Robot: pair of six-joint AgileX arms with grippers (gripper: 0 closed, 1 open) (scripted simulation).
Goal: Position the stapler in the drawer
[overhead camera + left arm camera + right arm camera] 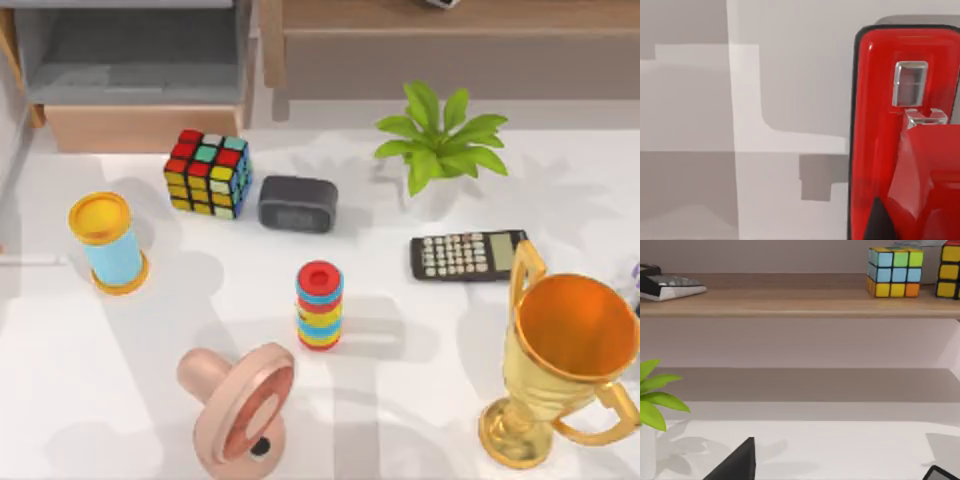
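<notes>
The stapler (905,135) sits right under our left gripper, close against the wrist camera, over pale grey surface; we cannot tell how that gripper stands. We judge it rigid, light and glossy-slick, best pinched across its narrow sides near mid-length.

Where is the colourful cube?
In the top view the cube sits left of centre, just in front of the drawer, with the dark clock beside it.

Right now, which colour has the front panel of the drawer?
Light tan wood; the drawer front panel shows best in the top view.
</notes>
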